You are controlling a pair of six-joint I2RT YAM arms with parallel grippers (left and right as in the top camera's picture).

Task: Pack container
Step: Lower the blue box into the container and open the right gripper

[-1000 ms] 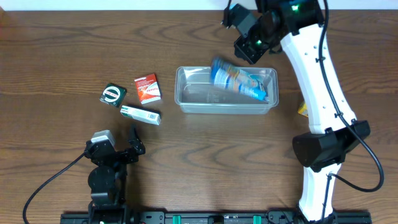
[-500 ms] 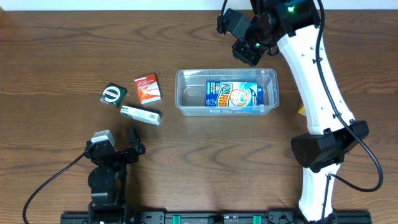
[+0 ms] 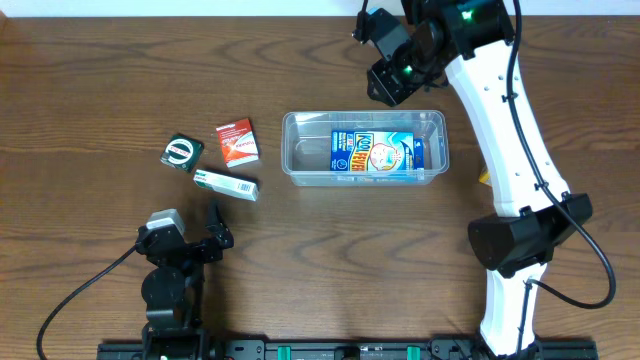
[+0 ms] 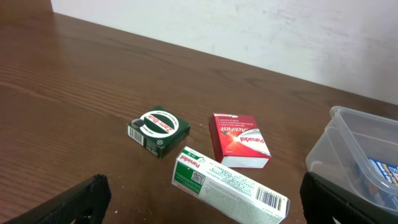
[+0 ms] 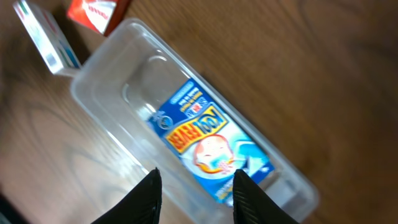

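Note:
The clear plastic container point(image 3: 300, 150) sits mid-table; it also shows in the right wrist view point(image 5: 99, 87) and at the right edge of the left wrist view point(image 4: 348, 134). A blue box point(image 3: 377, 153) lies flat inside it point(image 5: 205, 140). My right gripper point(image 3: 388, 82) is open and empty, raised above the container's far rim point(image 5: 196, 194). My left gripper point(image 3: 212, 240) is open and empty near the front left point(image 4: 202, 208). A red box point(image 3: 237, 141), a green box point(image 3: 183, 152) and a long white-green box point(image 3: 226, 184) lie left of the container.
A small yellow thing point(image 3: 486, 178) peeks out behind the right arm. The right arm's base point(image 3: 515, 240) stands at the front right. In the left wrist view the red box point(image 4: 239, 140), green box point(image 4: 158, 129) and white-green box point(image 4: 230, 183) lie ahead.
The blue box dropped from a tilted pose into the container and now lies flat. My right gripper stayed above the container's far side. The left arm has not moved.

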